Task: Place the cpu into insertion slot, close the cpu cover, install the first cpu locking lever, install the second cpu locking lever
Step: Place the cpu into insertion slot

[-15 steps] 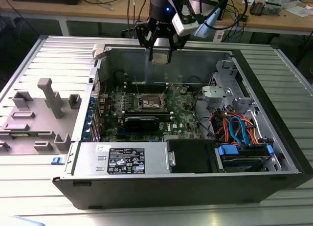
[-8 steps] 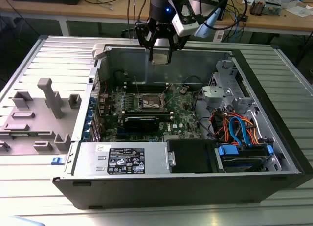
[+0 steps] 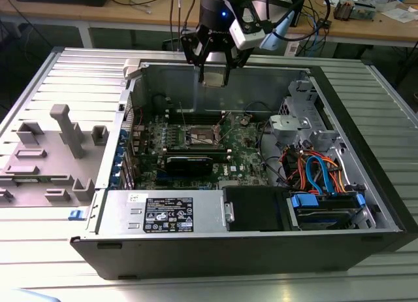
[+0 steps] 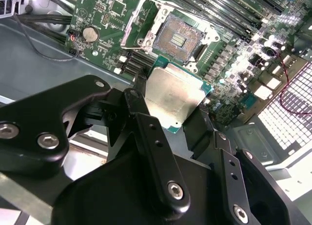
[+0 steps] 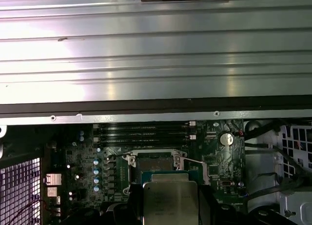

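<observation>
A black claw (image 4: 170, 108) is clenched on the cpu (image 4: 171, 96), which is gripped by two opposite edges between the fingers (image 4: 135, 101), with its silvery top turned towards the camera. The chip is held in the air above the green motherboard (image 4: 105, 13), near the insertion slot (image 4: 178, 37) and apart from it. The slot's contact field is left bare, and the cpu cover (image 4: 132, 20) is swung open beside it. In the exterior view, an open computer case (image 3: 261, 256) is seen lying on a ridged metal worktop (image 3: 39, 276)
</observation>
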Available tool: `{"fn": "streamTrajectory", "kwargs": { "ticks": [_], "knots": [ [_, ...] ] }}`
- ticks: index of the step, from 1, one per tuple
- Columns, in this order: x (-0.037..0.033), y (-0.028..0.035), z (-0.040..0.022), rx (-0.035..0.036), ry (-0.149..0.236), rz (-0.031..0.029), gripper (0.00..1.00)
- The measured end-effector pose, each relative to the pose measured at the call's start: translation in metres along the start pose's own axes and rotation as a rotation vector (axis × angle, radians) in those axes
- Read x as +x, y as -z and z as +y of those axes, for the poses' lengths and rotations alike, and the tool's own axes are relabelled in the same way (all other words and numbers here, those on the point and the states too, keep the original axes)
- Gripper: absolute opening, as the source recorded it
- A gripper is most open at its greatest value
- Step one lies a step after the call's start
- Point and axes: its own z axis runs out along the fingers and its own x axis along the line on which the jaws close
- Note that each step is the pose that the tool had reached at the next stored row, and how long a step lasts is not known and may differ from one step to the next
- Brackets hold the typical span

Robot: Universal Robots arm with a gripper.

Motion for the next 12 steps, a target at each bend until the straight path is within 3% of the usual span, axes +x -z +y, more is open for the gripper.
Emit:
{"fn": "streamTrajectory", "kwargs": {
  "ticks": [12],
  "knots": [
    [-0.0001, -0.0014, -0.0018, 0.0004, 0.0, 0.0, 0.55]
  ]
}}
